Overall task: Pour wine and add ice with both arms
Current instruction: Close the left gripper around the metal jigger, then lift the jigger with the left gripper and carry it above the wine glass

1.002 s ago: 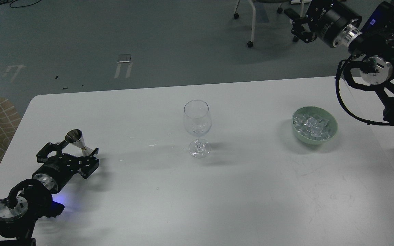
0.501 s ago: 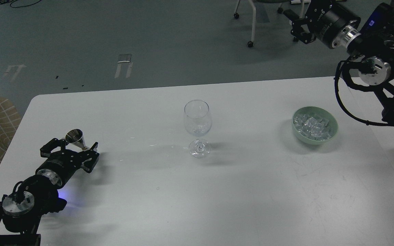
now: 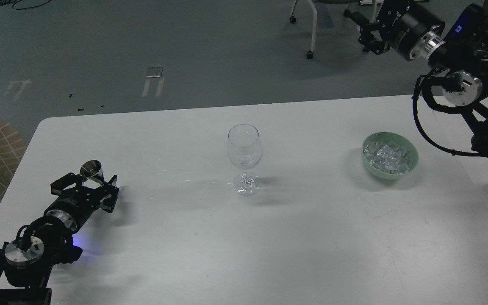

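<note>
Head view is showing the left hand [image 3: 88, 183] lying low on the matte white worktop [image 3: 311, 237], its fingers pinching a conical steel jigger [image 3: 93, 170], likely readying the pour. Mid-worktop, a clear stemmed wine glass [image 3: 245, 157] is standing upright, waiting. Ice [image 3: 386, 155] is sitting glassy in a smooth green bowl [image 3: 411, 167]. Right hand [image 3: 364, 31] is hovering beyond the worktop; I cannot tell its spread.
</note>
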### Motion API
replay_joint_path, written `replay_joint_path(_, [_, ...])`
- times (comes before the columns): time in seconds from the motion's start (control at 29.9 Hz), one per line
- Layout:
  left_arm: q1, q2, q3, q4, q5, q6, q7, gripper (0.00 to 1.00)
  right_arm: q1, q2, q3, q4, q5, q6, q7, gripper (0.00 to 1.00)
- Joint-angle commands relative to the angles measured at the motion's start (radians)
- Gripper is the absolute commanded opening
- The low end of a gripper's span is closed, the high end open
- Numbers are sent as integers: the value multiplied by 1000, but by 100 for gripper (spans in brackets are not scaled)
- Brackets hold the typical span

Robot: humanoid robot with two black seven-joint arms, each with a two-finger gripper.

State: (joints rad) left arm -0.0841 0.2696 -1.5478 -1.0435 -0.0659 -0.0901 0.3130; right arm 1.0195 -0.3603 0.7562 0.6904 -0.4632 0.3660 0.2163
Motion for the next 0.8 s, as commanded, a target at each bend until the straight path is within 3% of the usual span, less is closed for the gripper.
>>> replay_joint_path(0.0, [1,-1,0,0,0,-19,0,53,1,8,0,-2,-2,-1,0,100])
replay_joint_path(0.4, [-2,-10,0,43,1,-86,0,36,2,6,0,-2,-2,-1,0,100])
replay_joint_path(0.77, [-3,-13,0,48,1,-115,1,11,2,6,0,-2,-2,-1,0,100])
